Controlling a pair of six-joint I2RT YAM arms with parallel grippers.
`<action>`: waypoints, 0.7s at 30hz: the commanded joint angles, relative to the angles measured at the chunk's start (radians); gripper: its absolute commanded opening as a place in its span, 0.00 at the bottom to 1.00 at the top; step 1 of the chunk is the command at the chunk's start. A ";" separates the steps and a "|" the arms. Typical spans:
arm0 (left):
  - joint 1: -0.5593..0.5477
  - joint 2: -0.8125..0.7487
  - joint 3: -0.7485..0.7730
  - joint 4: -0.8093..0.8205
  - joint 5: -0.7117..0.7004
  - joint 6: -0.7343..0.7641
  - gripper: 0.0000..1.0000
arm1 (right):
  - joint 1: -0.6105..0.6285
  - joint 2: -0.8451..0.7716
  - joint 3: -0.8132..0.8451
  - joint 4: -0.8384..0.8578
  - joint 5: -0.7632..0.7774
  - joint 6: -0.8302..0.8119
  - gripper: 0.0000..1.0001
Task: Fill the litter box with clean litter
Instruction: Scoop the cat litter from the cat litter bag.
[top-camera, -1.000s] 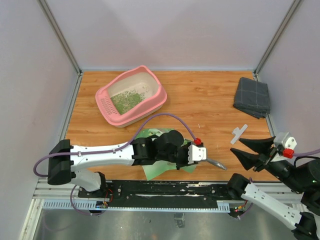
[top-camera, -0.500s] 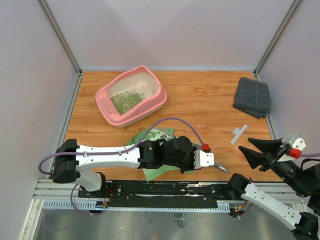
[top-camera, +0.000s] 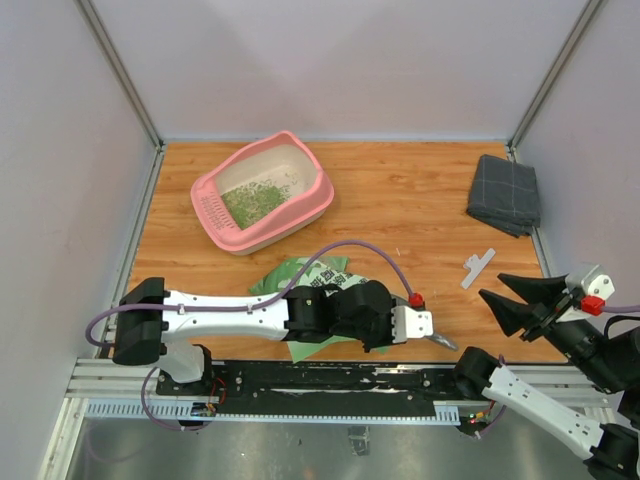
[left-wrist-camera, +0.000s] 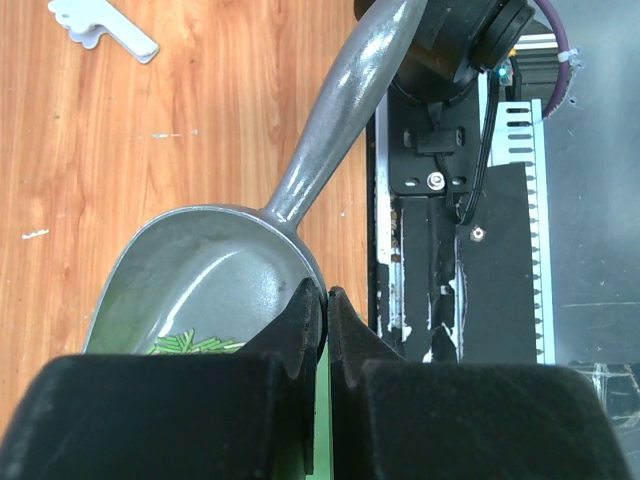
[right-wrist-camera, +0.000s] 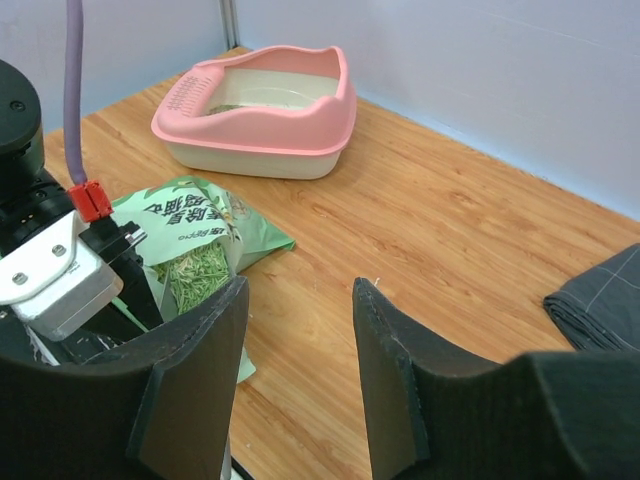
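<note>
Overhead view of a wooden table (top-camera: 400, 200), read from left to right. At the upper left, the pink litter box (top-camera: 322, 192) is seen standing apart from both arms; a thin, loose patch of clean litter (top-camera: 250, 203) is spread over its pale floor. Below it, at lower left of centre, a light green printed bag (top-camera: 300, 275) is laid flat and is partly covered by the left arm. At bottom centre, the left gripper (left-wrist-camera: 326, 300) is shown with its fingers pressed together on the back rim of a grey metal scoop (left-wrist-camera: 220, 275), whose handle is pointed to the right along the table's near edge. A few green granules are seen in the scoop's bowl. Right of the scoop, a small white clip (top-camera: 478, 266) is left on the bare wood. At the lower right, the right gripper (top-camera: 492, 287) is held above the table with its jaws apart and nothing between them. At the upper right, a folded grey cloth (top-camera: 503, 193) is placed against the wall. In the right wrist view, the litter box (right-wrist-camera: 300, 115) is seen at upper left, beyond the bag (right-wrist-camera: 190, 225).
</note>
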 joint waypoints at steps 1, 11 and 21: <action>-0.020 0.009 0.040 0.026 -0.027 0.004 0.00 | -0.013 0.027 0.004 -0.004 0.037 -0.005 0.47; -0.058 0.008 0.100 -0.032 -0.075 0.053 0.00 | -0.013 0.144 0.116 -0.189 0.081 0.182 0.45; -0.093 0.032 0.151 -0.048 -0.088 0.086 0.00 | -0.013 0.210 0.198 -0.350 0.071 0.283 0.45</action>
